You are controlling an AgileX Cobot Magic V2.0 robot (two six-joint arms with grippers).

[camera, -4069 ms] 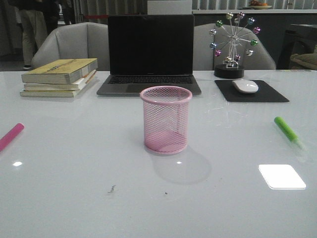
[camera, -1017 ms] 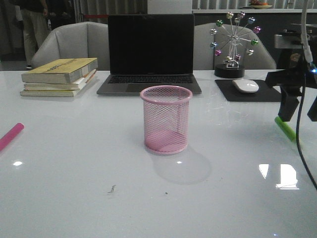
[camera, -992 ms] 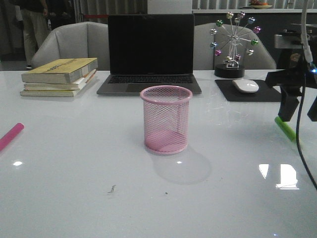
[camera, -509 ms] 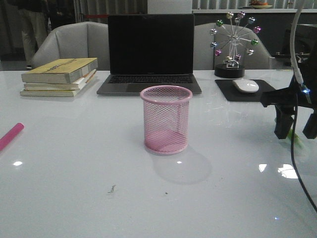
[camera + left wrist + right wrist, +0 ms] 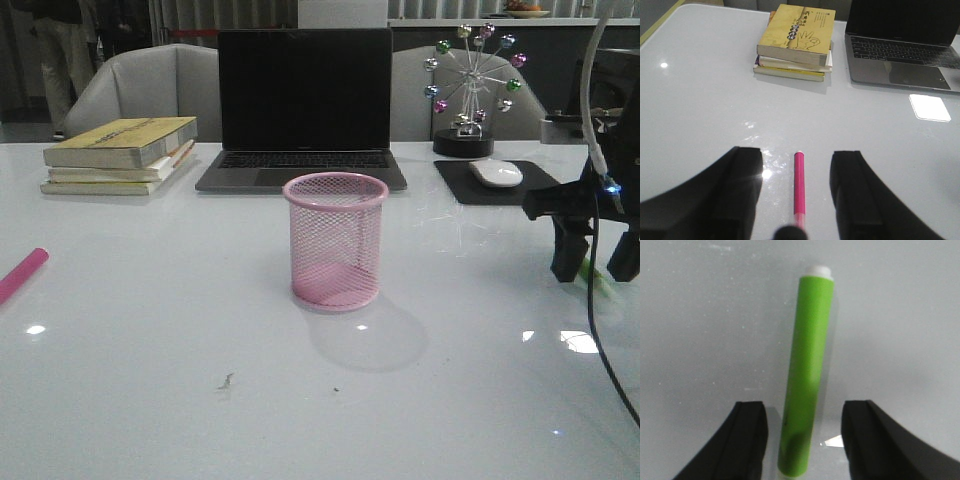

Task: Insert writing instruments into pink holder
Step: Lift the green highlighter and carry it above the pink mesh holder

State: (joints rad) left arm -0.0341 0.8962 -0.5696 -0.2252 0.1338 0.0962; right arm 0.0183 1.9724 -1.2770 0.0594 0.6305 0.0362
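- Our right pincer (image 5: 597, 262) is wide open, low over the surface (image 5: 150, 330), straddling the green pen (image 5: 806, 375) that lies flat.
- Our left pincer (image 5: 796, 195) is open around the pink pen (image 5: 799, 187).
- The pink cup (image 5: 335, 240) stands empty at the centre.
- Closing off-centre could roll the green pen away.
- Compared with a second ago, the right pincer sits lower.

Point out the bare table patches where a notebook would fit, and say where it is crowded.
Free: the wide stretch between the pink marker and the pink holder, and the near table in front of the holder. Crowded: the far edge, lined with books, laptop and mouse pad, and the right side, where the open right gripper straddles the green marker.
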